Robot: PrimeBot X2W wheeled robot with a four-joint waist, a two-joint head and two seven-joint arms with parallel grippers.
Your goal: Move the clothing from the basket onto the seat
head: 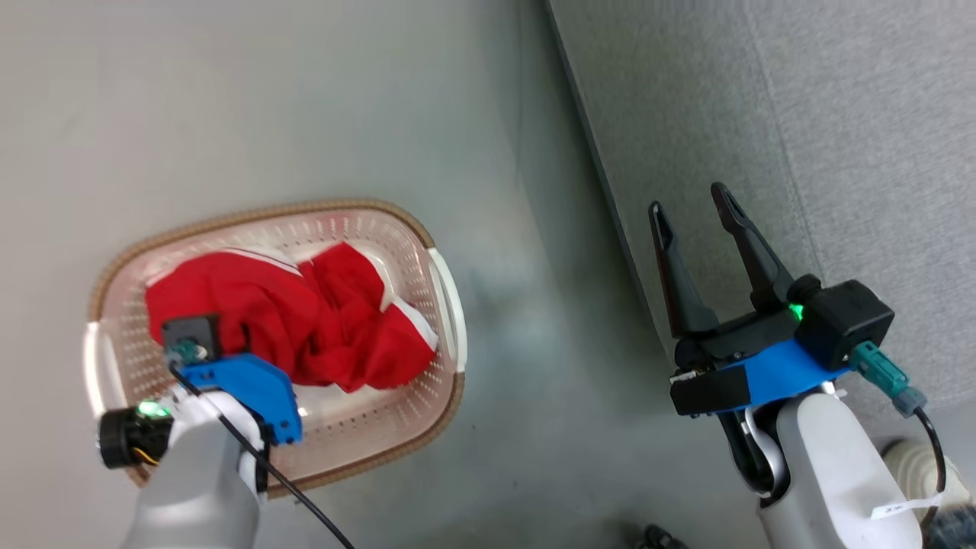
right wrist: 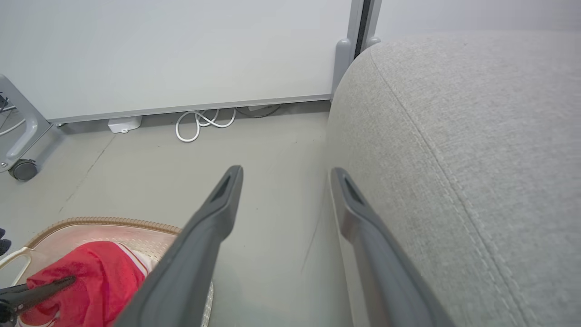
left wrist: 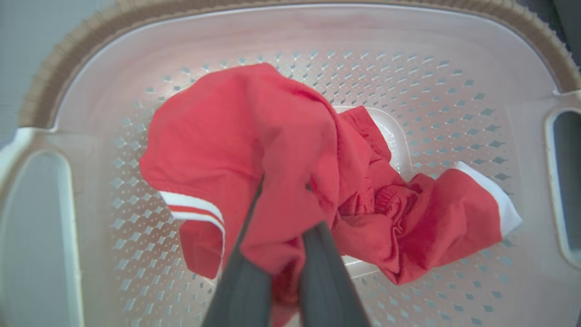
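Note:
The cream basket [head: 305, 207] with a brown rim stands on the floor at the lower left. Crumpled red clothing [head: 335, 320] with white striped trim lies inside it. My left arm hangs over the basket, and in the left wrist view my left gripper [left wrist: 283, 236] is shut on a fold of the clothing [left wrist: 272, 127], which drapes over its fingertips above the perforated basket [left wrist: 317, 32] floor. My right gripper [head: 688, 200] is open and holds nothing, at the edge of the grey seat [head: 801, 152]. The right wrist view shows the right gripper [right wrist: 287, 175], the seat [right wrist: 454, 136], the basket [right wrist: 104, 221] and the clothing [right wrist: 91, 281].
Bare grey floor [head: 534, 343] separates the basket from the seat. A white wall panel runs along the far side, with a coiled white cable [right wrist: 199, 125] at its foot and a grey wheeled frame [right wrist: 22, 168] at the left.

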